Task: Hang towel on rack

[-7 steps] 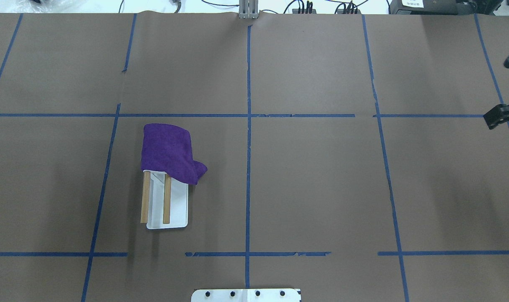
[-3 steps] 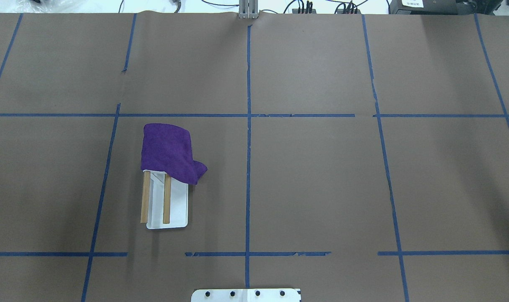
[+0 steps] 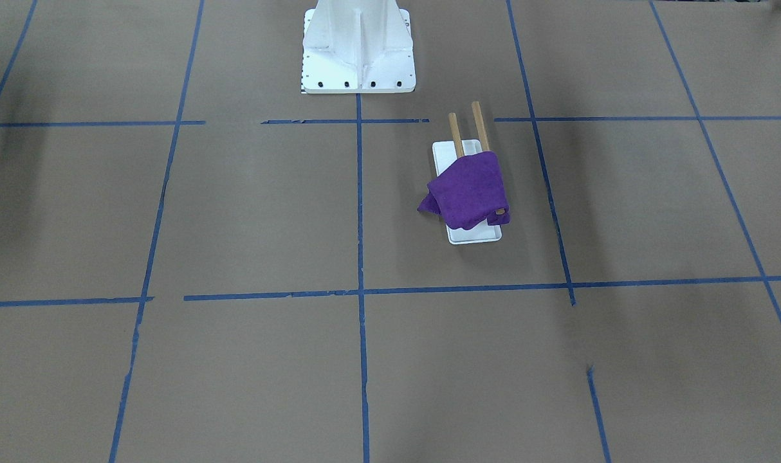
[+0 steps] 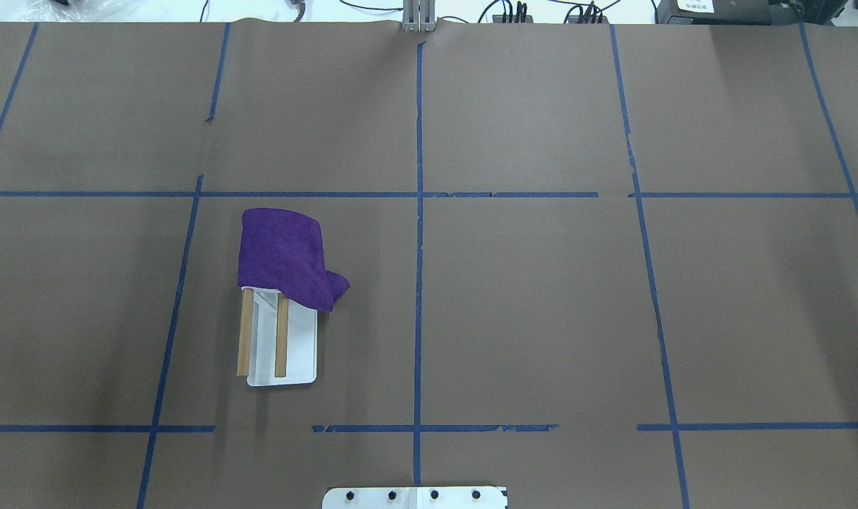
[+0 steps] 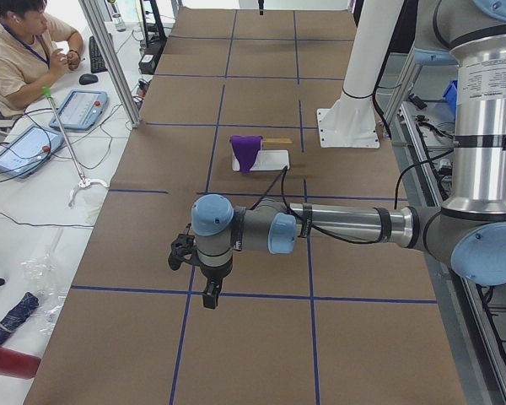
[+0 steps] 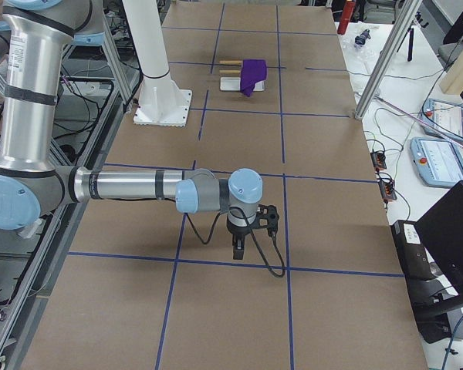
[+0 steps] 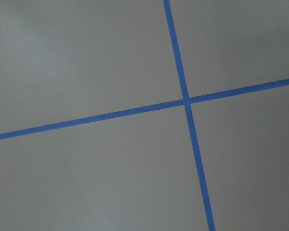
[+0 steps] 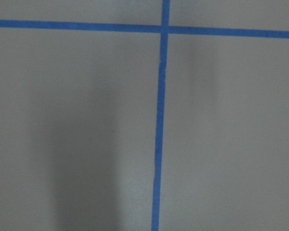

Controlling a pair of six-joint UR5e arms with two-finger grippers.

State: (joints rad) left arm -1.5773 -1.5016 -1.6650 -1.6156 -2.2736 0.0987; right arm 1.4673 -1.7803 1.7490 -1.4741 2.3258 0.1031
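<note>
You cannot read either tool's state. The left gripper [image 5: 210,300] shows only in the view from the table's left end and the right gripper [image 6: 238,252] only in the view from its right end. In those views you cannot tell whether the fingers are spread or pressed together. Each gripper hangs pointing down over bare paper, well apart from the towel. Both wrist cameras give you nothing but the brown paper table cover [image 7: 86,57] and crossing blue tape lines [image 8: 159,120].

The deep purple soft towel [image 4: 284,256] hides the near half of the small rack with a flat white base [image 4: 300,353]. From overhead, the ends of the two light-brown wooden dowels [image 4: 245,332] on the operators' side are hidden. From your side, one dowel tip just peeks out of the cloth.

The rack's long axis runs from the robot toward you. The bare dowel ends point at the white metal pedestal [image 3: 358,51].

The rack stands on the robot's left half of the table, in the grid square just beside the centre tape line.

The towel lies draped across both dowels, smooth on top. A bunched corner hangs off the side nearer the centre line.
</note>
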